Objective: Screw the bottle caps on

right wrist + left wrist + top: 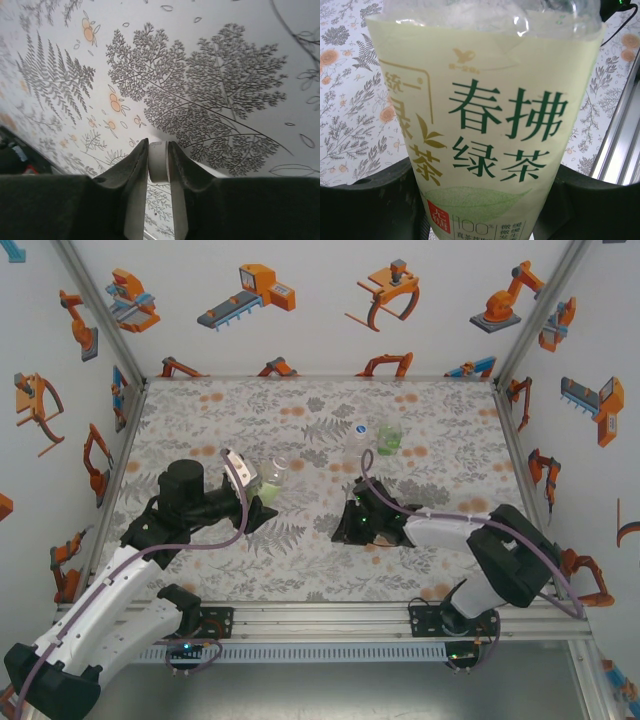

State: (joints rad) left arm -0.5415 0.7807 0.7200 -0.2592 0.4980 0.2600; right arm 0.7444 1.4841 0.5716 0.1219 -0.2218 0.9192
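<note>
My left gripper (258,502) is shut on a yellowish-tinted bottle (272,478) at the left middle of the table. In the left wrist view that bottle (485,125) has a pale green label with Chinese lettering and sits between the two dark fingers (365,205). A colourless bottle (357,441) and a green-tinted bottle (388,435) stand upright side by side further back. My right gripper (352,524) is low over the table in front of them. In the right wrist view it (159,156) is opening around a small white bottle cap (158,162), on edge between the fingers (131,175).
The table (300,550) is covered with a leaf-and-flower print cloth. White walls with orange robot prints close it in on three sides. An aluminium rail (330,615) runs along the near edge, with both arm bases bolted to it.
</note>
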